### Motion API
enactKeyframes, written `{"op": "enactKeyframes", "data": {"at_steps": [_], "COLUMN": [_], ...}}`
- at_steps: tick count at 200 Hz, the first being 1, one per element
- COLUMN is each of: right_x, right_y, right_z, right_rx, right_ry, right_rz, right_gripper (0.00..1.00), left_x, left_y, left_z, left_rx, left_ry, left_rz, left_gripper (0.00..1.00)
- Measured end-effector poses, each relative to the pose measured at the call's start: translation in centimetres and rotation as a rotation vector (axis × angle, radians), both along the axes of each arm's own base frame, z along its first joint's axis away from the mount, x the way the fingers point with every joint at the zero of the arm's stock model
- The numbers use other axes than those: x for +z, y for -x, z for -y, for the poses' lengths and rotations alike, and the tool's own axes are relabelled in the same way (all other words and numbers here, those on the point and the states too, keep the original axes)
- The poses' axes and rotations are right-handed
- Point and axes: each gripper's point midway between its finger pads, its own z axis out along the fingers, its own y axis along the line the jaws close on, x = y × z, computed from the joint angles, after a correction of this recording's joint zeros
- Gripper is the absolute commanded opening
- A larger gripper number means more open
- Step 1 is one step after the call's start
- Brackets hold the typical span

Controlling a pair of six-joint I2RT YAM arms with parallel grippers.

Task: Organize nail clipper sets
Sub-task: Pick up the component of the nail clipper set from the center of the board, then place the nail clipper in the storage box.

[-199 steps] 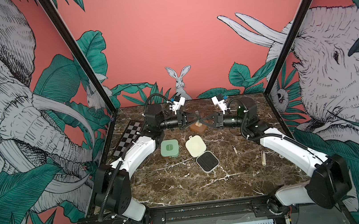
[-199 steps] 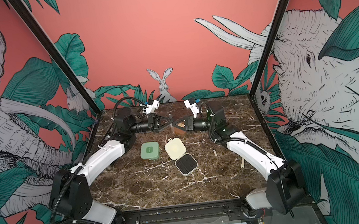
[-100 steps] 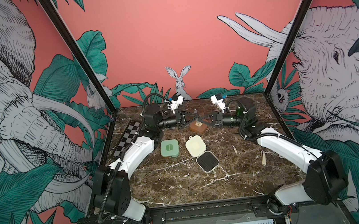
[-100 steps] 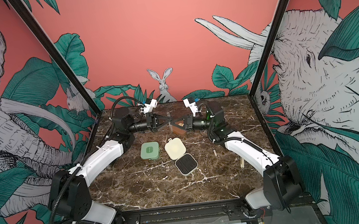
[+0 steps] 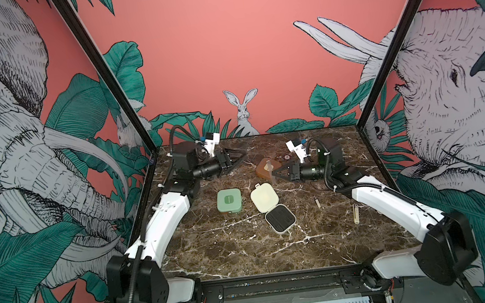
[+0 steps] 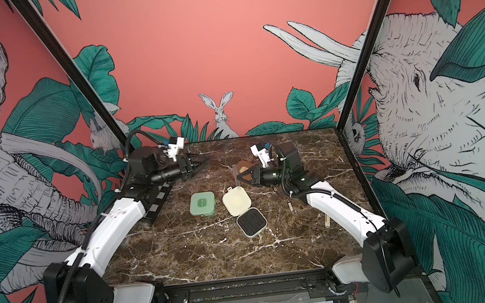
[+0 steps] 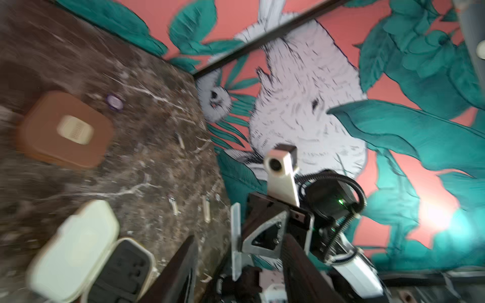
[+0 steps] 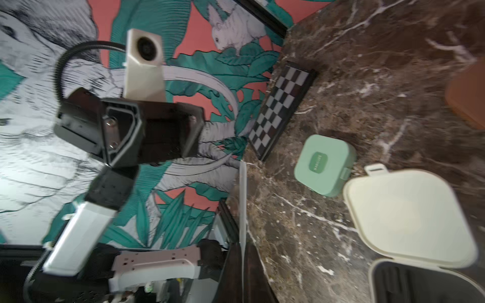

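Observation:
My right gripper (image 5: pixel 272 174) (image 8: pixel 242 245) is shut on a slim pale tool (image 5: pixel 269 168) (image 8: pixel 242 199), held upright just in front of the closed brown case (image 5: pixel 264 170) (image 7: pixel 65 131). My left gripper (image 5: pixel 240 160) (image 7: pixel 237 244) stands open and empty, apart from the tool, over the back left of the table. The mint green case (image 5: pixel 230 201) (image 8: pixel 324 165) lies closed mid-table. Beside it the cream case lies open, with its lid (image 5: pixel 264 196) flat and its black ribbed insert (image 5: pixel 280 217) showing.
Two slim loose tools (image 5: pixel 317 202) (image 5: pixel 356 214) lie on the marble at the right, near my right forearm. A black-and-grey checkerboard (image 6: pixel 159 200) lies along the left edge under my left arm. A small round disc (image 5: pixel 287 157) sits to the right of the brown case.
My left gripper has opened, let go of the pale tool and drawn back to the left. The right gripper keeps the tool and has shifted slightly forward.

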Motion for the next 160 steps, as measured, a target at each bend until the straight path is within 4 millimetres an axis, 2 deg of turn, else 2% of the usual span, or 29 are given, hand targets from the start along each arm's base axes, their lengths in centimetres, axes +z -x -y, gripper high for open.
{"op": "enactKeyframes", "data": {"at_steps": [11,28,36,66,81,92,109,160], "right_x": [-1.8,-4.9,-6.5,-12.7,-15.1,-16.5,-17.9,-20.6], "right_y": [0.7,2.3,3.1,5.7,6.6,6.9,7.1,6.7], "right_z": [0.4,0.3,0.4,1.1,1.5,1.7,1.9,1.8], "right_rx": [-0.023,-0.015,-0.007,0.044,0.065,0.073,0.083,0.094], "right_ry": [0.108,0.273,0.350,0.622,0.728,0.788,0.853,0.943], "right_rz": [0.014,0.026,0.029,0.024,0.024,0.029,0.041,0.045], "right_gripper": [0.00,0.00,0.00,0.00,0.00,0.00,0.00,0.00], "left_x": [-1.1,-3.7,-5.7,-15.7,-18.8,-19.8,-20.3,-21.6], "left_y": [0.1,1.0,1.5,4.4,6.0,6.8,7.1,7.0], "left_z": [-1.3,-2.0,-2.2,-2.8,-2.5,-2.1,-1.3,-1.9], "left_rx": [0.066,0.104,0.111,0.107,0.088,0.073,0.064,0.109], "left_ry": [-0.090,-0.208,-0.252,-0.419,-0.479,-0.503,-0.508,-0.514], "left_rz": [0.013,0.017,-0.002,-0.165,-0.211,-0.214,-0.192,-0.188], "left_gripper": [0.51,0.49,0.48,0.49,0.50,0.50,0.50,0.50]}}
